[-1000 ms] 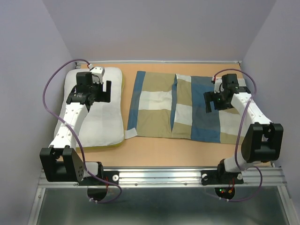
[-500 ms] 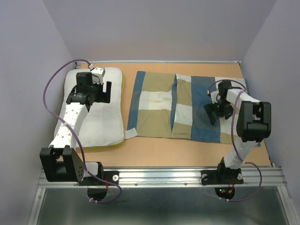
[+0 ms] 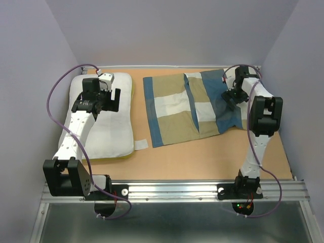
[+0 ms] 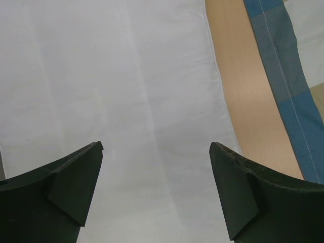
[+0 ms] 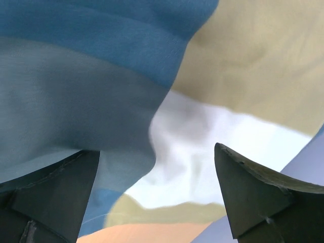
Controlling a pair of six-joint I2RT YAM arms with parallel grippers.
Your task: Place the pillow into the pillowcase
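white, plump rectangular pillow (image 3: 114, 131) lying at left of tan wooden table (image 3: 202, 157), under left gripper (image 4: 156, 147), fingers spread wide, grasping nothing. blue, tan and cream block-patterned cloth pillowcase (image 3: 177, 109) skewed alongside, far-right end rumpled beneath right gripper (image 5: 157, 149), fingers likewise parted.

Narrow table (image 3: 139, 104) gap between pillow (image 3: 114, 131) and pillowcase (image 3: 177, 109)

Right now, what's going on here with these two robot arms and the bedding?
The pillow lies at the left side of the table, with the left pincer open over it, gripping nothing. The right pincer, jaws wide, is at the far right end of the pillowcase, where the cloth is rumpled. The cover lies skewed beside the pillow, which is not yet inside it.
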